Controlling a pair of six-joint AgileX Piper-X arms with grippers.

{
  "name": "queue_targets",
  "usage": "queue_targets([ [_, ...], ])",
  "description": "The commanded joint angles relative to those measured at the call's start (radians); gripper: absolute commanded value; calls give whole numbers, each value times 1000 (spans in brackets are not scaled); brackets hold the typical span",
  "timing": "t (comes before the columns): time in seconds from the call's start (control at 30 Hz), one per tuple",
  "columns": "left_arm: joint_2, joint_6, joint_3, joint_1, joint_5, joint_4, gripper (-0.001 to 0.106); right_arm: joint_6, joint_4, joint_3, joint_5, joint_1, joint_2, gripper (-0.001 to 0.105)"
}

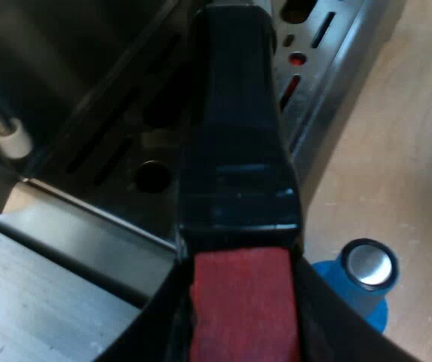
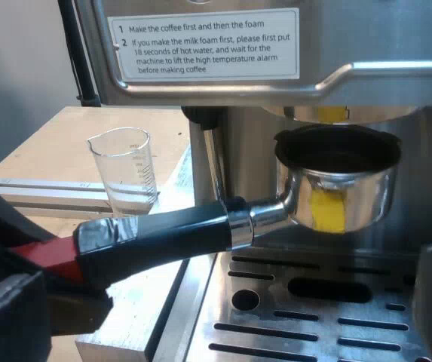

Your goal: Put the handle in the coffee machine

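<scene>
Left wrist view looked along a dark plastic handle whose red end was pinched between the two black fingers of the left gripper. The handle pointed toward twelve o'clock, over the slotted steel drip tray of the silver espresso machine. A blue tamper with a shiny round metal top stood upright on the pale wooden table, at about three o'clock from the red end and close to the machine's base. Right wrist view showed the round metal holder level and just beneath the machine's brew head, with a thin gap between them, so it was not seated. Its handle ran off toward eight o'clock. The right gripper hung before the drip tray with its fingers spread wide, touching nothing. A clear measuring glass with printed marks stood upright at ten o'clock from the handle, beside the machine
</scene>
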Motion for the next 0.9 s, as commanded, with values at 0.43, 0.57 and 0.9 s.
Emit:
queue_targets([
  [0.43, 18, -19, -36, -1, 59, -36, 0, -14, 1, -4, 4, -2, -6, 105],
  [0.57, 18, -28, -59, -1, 59, -35, 0, -14, 1, -4, 4, -2, -6, 105],
  [0.9, 18, -29, -80, -1, 77, -27, 0, -14, 3, -4, 4, -2, -6, 105],
])
